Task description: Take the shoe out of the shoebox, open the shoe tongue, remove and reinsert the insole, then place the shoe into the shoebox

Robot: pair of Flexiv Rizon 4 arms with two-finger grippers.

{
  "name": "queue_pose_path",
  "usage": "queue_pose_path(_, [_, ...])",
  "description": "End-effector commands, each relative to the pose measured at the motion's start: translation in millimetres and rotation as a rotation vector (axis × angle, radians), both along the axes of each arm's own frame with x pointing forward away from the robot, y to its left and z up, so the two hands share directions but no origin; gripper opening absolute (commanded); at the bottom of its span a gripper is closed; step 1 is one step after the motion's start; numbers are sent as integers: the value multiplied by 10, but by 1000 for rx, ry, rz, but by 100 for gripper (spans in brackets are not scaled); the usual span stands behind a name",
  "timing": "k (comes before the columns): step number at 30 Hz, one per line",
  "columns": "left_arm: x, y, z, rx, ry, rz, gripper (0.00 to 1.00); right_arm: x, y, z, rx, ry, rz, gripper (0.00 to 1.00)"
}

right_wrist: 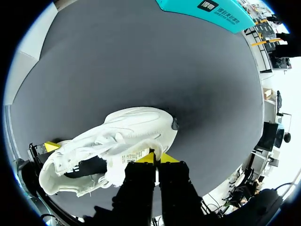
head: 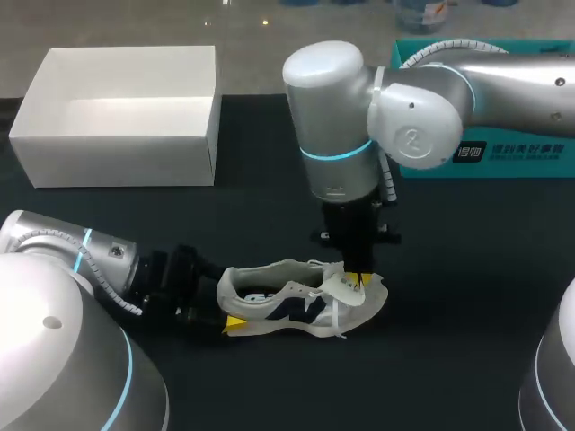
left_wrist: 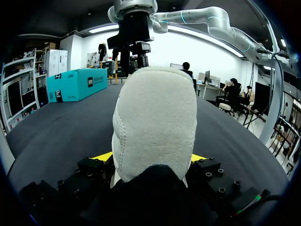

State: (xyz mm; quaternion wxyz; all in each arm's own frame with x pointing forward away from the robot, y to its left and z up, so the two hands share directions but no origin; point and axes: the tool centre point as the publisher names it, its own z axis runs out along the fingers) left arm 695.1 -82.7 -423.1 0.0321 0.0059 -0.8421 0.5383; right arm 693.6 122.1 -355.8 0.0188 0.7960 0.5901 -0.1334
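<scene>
**Heel braced, tongue pinched: the sneaker is out and being opened**

The white mesh sneaker with navy side panels (head: 296, 305) sits upright on the black table (head: 449, 359), near centre toward six o'clock. Its heel points to nine o'clock and its toe to three. The left gripper (left_wrist: 151, 157) clamps the heel, one yellow tip on each flank. That looks like an anchor, so the shoe cannot slide.

From above, the right gripper (right_wrist: 156, 157) has its tips nearly together, nipping the edge of the white padded tongue (head: 346, 287). My read is that it means to peel the tongue back and expose the insole.

The open white cardboard shoebox (head: 117, 162) waits at ten o'clock, well apart.

As for writing, a label under the tongue carries print too small to read. The teal rectangular carton (left_wrist: 70, 84) at two o'clock bears a dark printed panel, which I leave unread.
</scene>
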Motion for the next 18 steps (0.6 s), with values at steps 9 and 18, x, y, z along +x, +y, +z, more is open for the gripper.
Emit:
queue_pose_path(9, [-12, -12, -22, 0, -2, 3, 0, -89, 153, -42, -35, -80, -197, 69])
queue_pose_path(18, [-12, -12, -22, 0, -2, 3, 0, -82, 350, 439, -54, -205, -101, 100])
